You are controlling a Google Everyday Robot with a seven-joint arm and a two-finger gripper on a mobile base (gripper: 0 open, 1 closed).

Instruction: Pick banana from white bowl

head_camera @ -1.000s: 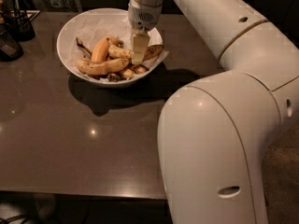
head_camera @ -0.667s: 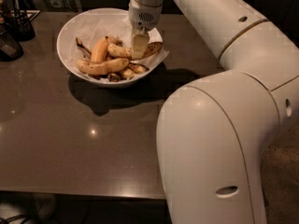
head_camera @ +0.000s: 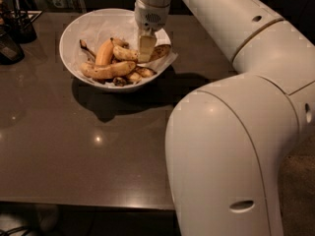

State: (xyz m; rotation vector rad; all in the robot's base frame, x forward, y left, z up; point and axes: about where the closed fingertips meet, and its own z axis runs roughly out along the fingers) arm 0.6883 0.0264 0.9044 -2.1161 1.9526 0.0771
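Item: speckled banana [head_camera: 125,54], in white bowl [head_camera: 69,43] on table [head_camera: 74,146] | my hand [head_camera: 146,50]: directly over it, grip state cannot tell | risk: I catch the paper liner [head_camera: 165,63] or the curved banana [head_camera: 108,71] crowded beside it.

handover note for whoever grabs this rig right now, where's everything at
Gripper: down inside the white bowl, right at the speckled banana; a grasp can't be confirmed.
The speckled banana lies in the bowl among the other bananas.
Done: reach into the bowl.
Left: secure the speckled banana and lift it clear of the bowl.
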